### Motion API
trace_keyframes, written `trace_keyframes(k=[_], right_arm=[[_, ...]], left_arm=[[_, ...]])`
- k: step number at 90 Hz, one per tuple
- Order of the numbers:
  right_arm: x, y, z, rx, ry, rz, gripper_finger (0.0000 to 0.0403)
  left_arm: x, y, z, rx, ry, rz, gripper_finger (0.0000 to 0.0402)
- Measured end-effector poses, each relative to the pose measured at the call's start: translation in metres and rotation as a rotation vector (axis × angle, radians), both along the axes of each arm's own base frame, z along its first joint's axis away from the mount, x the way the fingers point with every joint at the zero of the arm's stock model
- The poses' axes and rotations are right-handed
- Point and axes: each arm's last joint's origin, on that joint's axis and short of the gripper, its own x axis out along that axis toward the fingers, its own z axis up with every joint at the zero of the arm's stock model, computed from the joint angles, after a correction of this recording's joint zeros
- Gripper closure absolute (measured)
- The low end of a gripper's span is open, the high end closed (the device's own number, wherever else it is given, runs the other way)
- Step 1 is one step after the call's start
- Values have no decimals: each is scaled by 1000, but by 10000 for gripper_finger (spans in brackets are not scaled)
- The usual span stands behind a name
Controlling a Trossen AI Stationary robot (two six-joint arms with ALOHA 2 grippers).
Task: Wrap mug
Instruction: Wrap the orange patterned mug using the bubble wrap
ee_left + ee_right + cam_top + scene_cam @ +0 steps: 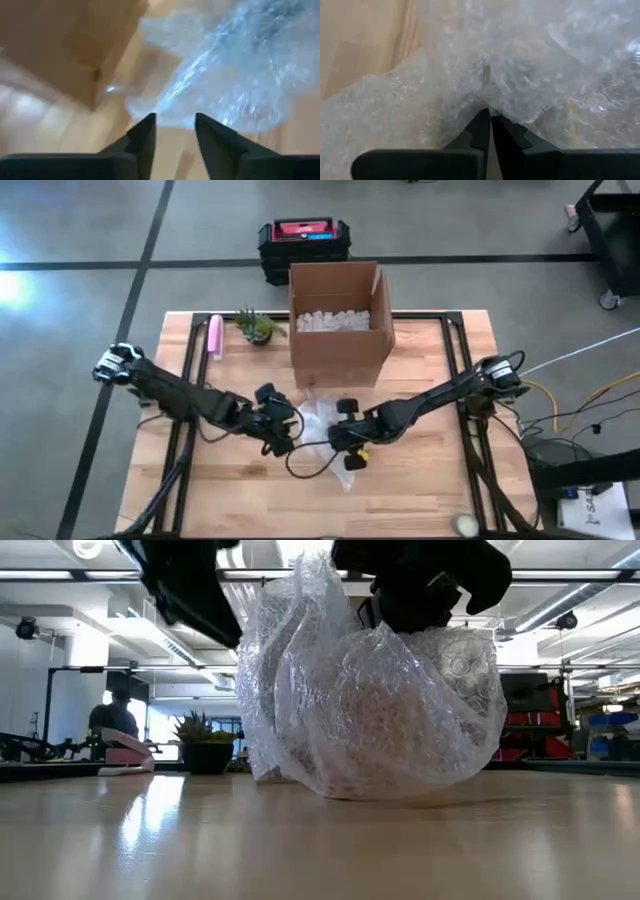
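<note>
A crumpled bundle of clear bubble wrap (318, 423) (370, 710) sits on the wooden table (420, 490) in front of the cardboard box. The mug is hidden inside it; only a pale shape (375, 725) shows dimly through the wrap. My right gripper (487, 114) (345, 432) is shut on the wrap at the bundle's top right. My left gripper (175, 119) (285, 425) stands open just left of the bundle, its fingertips short of the wrap's edge (165, 107), with nothing between them. My right gripper pinches a bunched fold of the bubble wrap (487, 102) between its two fingertips, on the upper part of the bundle. The fingers come slanting down from the table's right. The bundle's underside (380, 792) rests on the table.
An open cardboard box (340, 320) with white filling stands just beyond the bundle. A small potted plant (258, 328) and a pink object (213, 335) lie at the far left. A black cable loop (300, 465) hangs from my right gripper above the table near the bundle. Bare wood lies toward the near edge.
</note>
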Motion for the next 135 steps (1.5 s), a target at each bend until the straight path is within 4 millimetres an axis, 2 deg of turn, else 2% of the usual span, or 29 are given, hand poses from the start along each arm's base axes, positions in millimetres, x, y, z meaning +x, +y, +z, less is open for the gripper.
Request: trace_keyframes(k=[10,15,25,41,51,77,85,91,100,114,125,135], right_arm=[[0,0,0,0,-1,0,394],[0,0,0,-3,-2,6,394],[0,0,0,-4,-2,9,394],[-2,0,3,-1,2,10,394],[-5,0,12,-6,35,12,394],[-16,-2,61,-23,73,5,394],[-15,-1,74,-5,12,9,394],[-12,1,77,8,-33,14,394],[-3,4,62,23,-42,41,394],[8,8,15,19,85,61,394],[13,9,-8,10,134,71,395],[15,7,-15,7,159,75,395]], left_arm=[[19,-3,-13,-34,-117,-100,380],[30,-3,-16,-58,-171,-129,394],[48,-1,-22,-79,-210,-136,389],[69,-3,-37,-77,-148,-173,395],[79,-4,-40,-65,-102,-182,400],[84,-4,-42,-64,-62,-182,401],[82,-4,-41,-65,-61,-182,399],[82,-4,-41,-65,-62,-181,399],[82,-4,-41,-65,-61,-182,400],[81,-4,-42,-67,-59,-186,398],[79,-4,-40,-67,-61,-187,396],[78,-4,-38,-64,-63,-201,395]])
